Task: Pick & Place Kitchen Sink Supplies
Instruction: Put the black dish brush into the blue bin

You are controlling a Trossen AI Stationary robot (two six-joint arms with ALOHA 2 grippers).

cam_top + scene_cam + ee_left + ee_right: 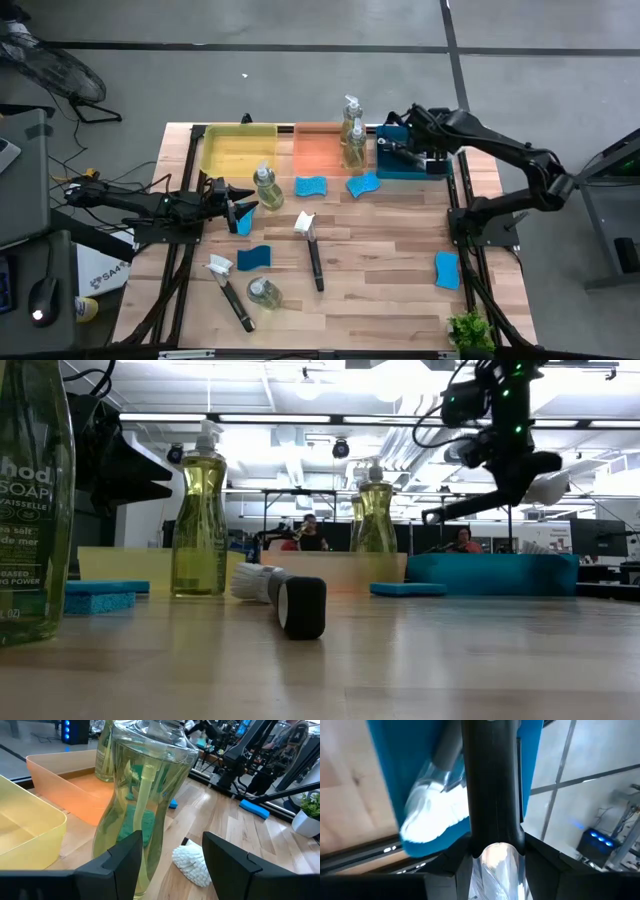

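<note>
My right gripper (422, 150) hangs over the blue tray (392, 170) at the far right, shut on a dark-handled dish brush (470, 505). A blurred white brush head (432, 820) shows below it against the tray. At the table's left my left gripper (240, 208) stands open and level. A clear soap bottle (145, 795) stands upright on its base just ahead of one finger, apart from it as far as I can tell. Two more brushes (313, 250) (231, 293) lie on the table, and a bottle stands upright on it. Two bottles (353, 135) stand in the orange tray (318, 150). My right gripper pinches the brush's dark handle (492, 805) between its two fingers, close to the whitish head end (548, 488). The fingers slant down from above, and the handle runs on past them. The brush is lifted clear above the blue tray, tilted, with its free end (430, 515) lower.
Several blue sponges lie about: two by the trays (311, 186) (363, 184), one by my left gripper (245, 221), one mid-left (254, 257), one at the right (447, 270). A yellow tray (238, 148) stands at the far left, a green plant (470, 330) at the near right corner.
</note>
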